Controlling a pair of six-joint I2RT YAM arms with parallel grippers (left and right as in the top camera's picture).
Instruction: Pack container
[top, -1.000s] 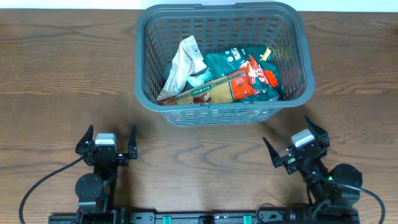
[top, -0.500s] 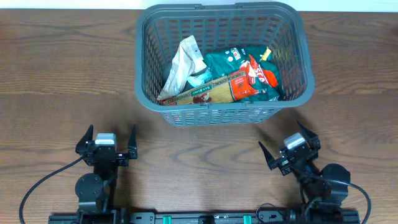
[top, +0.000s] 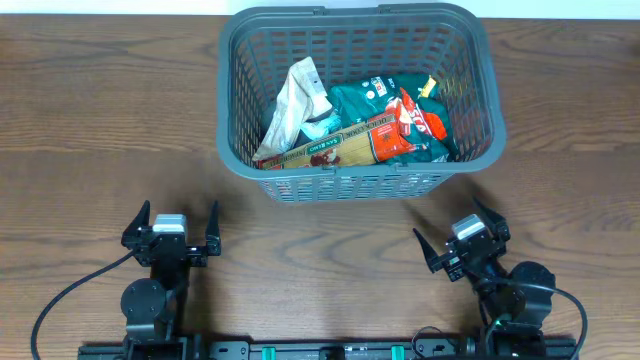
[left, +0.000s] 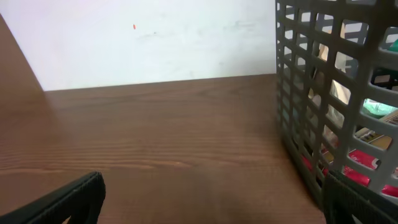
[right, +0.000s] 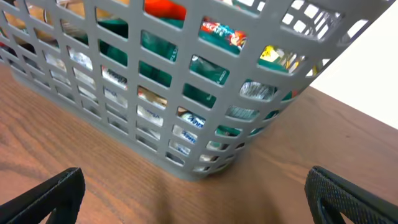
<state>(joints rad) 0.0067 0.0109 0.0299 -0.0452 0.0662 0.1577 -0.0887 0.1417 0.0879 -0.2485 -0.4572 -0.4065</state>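
Note:
The container (top: 232, 100) is a large dark grey slotted basket at the table's far middle. Inside lie a white crumpled packet (top: 297, 95), a long brown pasta packet (top: 330, 148), green packets (top: 360, 105) and a red packet (top: 415, 122). The basket's wall shows in the left wrist view (left: 311, 112) at the right and covers much of the upper part of the right wrist view (right: 155, 81). My left gripper (top: 172, 232) is open and empty near the table's front left. My right gripper (top: 460, 238) is open and empty near the front right, pointing at the basket's near right corner.
The brown wooden table (top: 100, 120) stretches bare to the left and right of the basket. A white wall (left: 155, 43) stands behind the table's far edge. Black cables run from both arm bases at the front edge.
My right arm has drawn back and a little left toward its base, with its gripper still open. The left arm and the basket's contents have not moved.

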